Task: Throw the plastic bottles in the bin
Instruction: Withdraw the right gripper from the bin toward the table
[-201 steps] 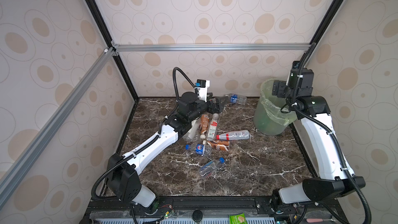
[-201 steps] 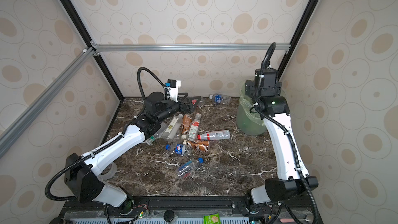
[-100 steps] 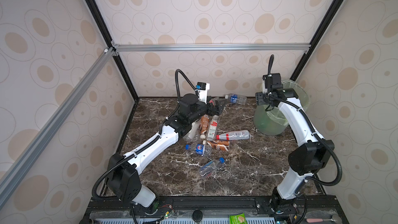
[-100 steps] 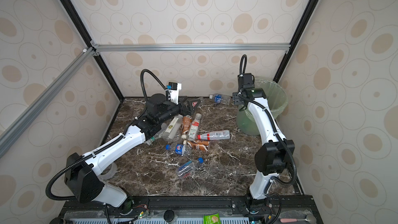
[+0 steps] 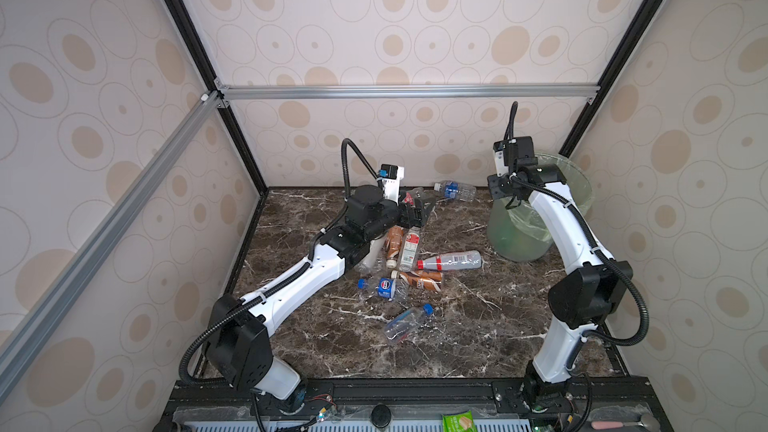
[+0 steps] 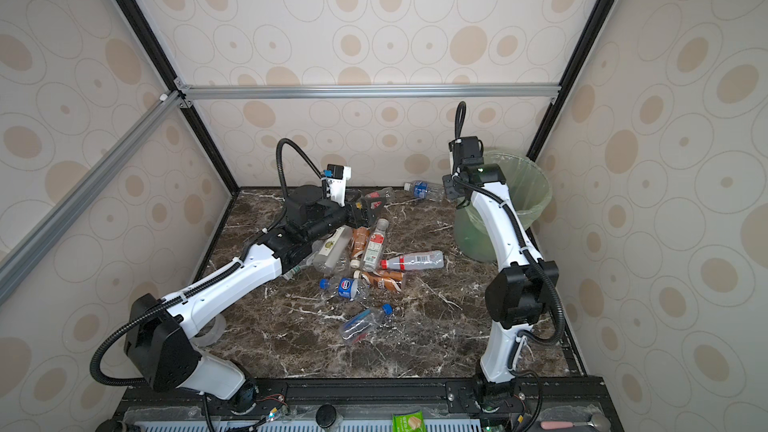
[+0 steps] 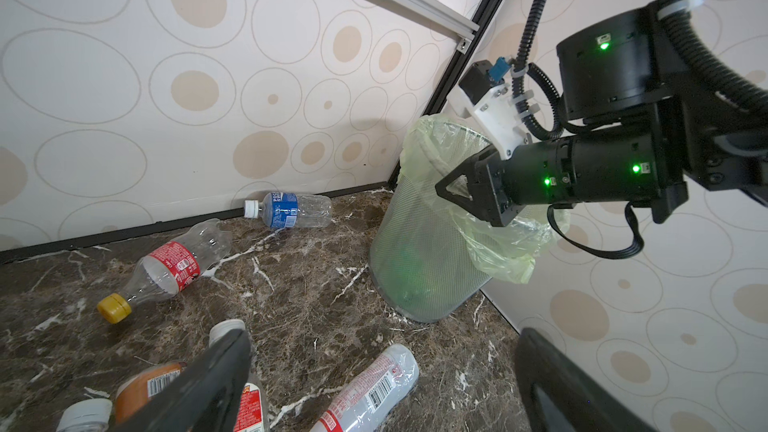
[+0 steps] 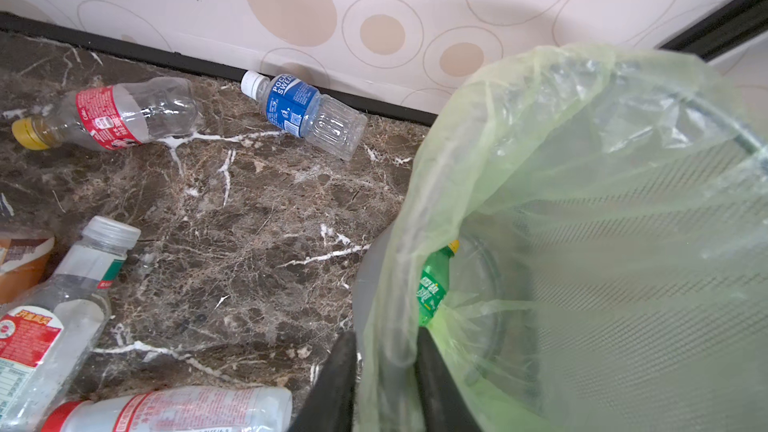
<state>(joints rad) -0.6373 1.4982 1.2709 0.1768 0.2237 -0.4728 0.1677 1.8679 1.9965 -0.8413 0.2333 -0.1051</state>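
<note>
The bin [image 5: 511, 238] [image 6: 473, 238], lined with a pale green bag, stands at the back right. My right gripper [image 8: 386, 336] [image 5: 505, 197] [image 7: 451, 189] is closing on its bag-covered rim, one finger outside and one inside. A green bottle [image 8: 434, 284] lies inside the bin. My left gripper [image 5: 424, 205] [image 7: 382, 338] hovers open above the heap of plastic bottles [image 5: 407, 247] mid-table, holding nothing. A blue-labelled bottle [image 5: 455, 191] [image 8: 303, 114] lies by the back wall, and a red-labelled, yellow-capped one [image 7: 170, 268] beside it.
A red-capped bottle [image 5: 451, 261], a blue-capped cola bottle [image 5: 384, 286] and a brown-wrapped one [image 5: 419, 280] lie in front of the heap. Another clear bottle [image 5: 405, 322] lies nearer the front. A clear roll of tape [image 6: 212, 332] sits under the left arm.
The right arm has swung from over the bin to the bin's left side, and its jaws are closing on the rim. The left arm has hardly moved.
</note>
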